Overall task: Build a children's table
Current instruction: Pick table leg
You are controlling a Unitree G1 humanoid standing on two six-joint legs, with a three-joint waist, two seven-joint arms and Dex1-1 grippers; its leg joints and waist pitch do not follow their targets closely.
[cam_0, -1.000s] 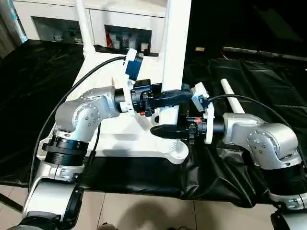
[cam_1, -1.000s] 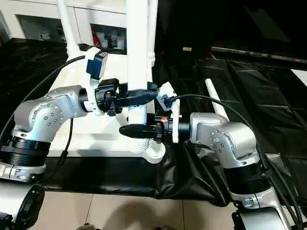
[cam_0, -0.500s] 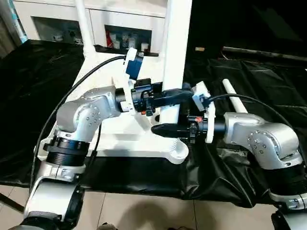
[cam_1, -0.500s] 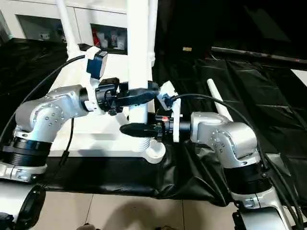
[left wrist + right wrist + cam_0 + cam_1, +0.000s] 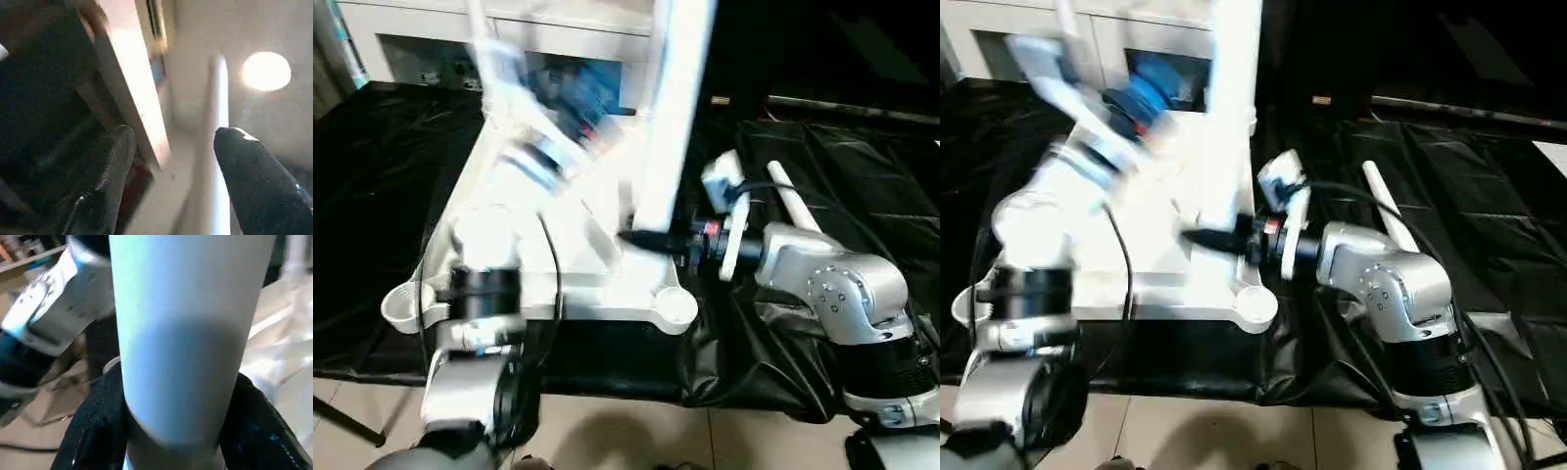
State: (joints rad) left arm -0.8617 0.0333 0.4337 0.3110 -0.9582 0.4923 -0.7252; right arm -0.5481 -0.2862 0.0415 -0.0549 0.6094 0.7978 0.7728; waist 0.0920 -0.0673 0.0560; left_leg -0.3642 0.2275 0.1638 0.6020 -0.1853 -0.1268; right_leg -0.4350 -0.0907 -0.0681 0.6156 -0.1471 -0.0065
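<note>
So the right gripper sits at the near right corner of the tabletop, which lies upside down on the work table. An upright leg stands between its fingers, one either side. Just below it is the corner socket. Off to its right a loose leg lies on the work table. The left gripper is up and away to its left, above the tabletop. Behind everything there's a cabinet.
</note>
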